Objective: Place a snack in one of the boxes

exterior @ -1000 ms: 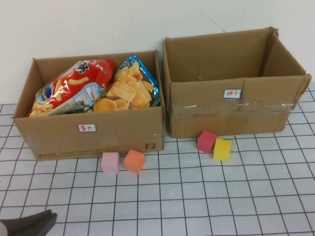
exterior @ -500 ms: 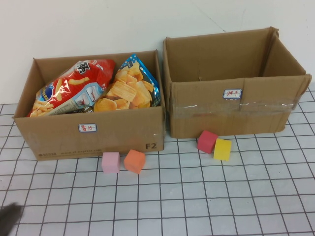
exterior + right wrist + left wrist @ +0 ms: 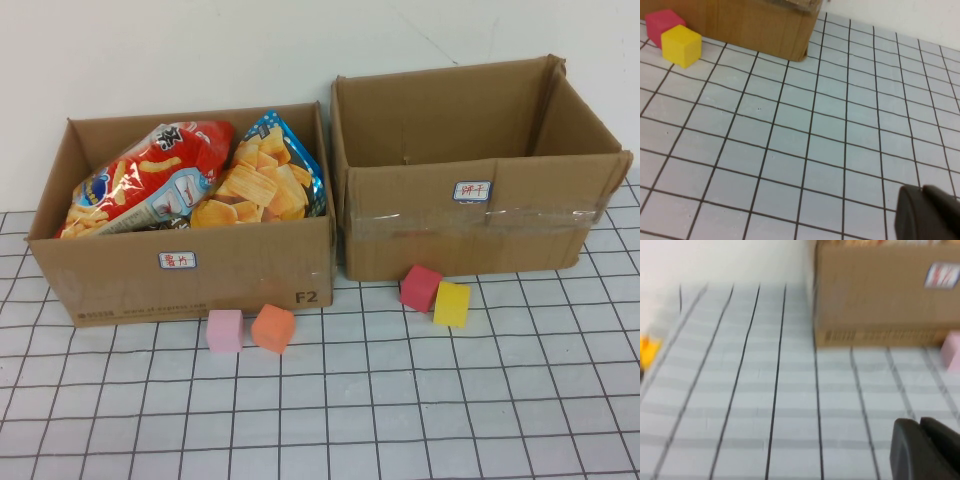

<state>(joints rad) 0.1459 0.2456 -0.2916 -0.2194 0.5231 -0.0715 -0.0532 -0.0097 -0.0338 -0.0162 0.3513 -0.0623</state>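
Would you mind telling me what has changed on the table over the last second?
The left arm drew back out of the high view at the near left corner; nothing was taken or released. The left gripper and right gripper are shut and empty. Both boxes, left and right, the snack bags and four cubes stayed put.

**Left arm gone from the overhead frame**

A second ago a dark part of the left arm lay at the lower left corner of the high view, over the gridded worktop [image 3: 330, 400]. Half a second ago only a blurred dark sliver of it was left at that corner. Now the corner shows bare grid. The left tool [image 3: 922, 450] shows only in its own wrist view, fingers together.
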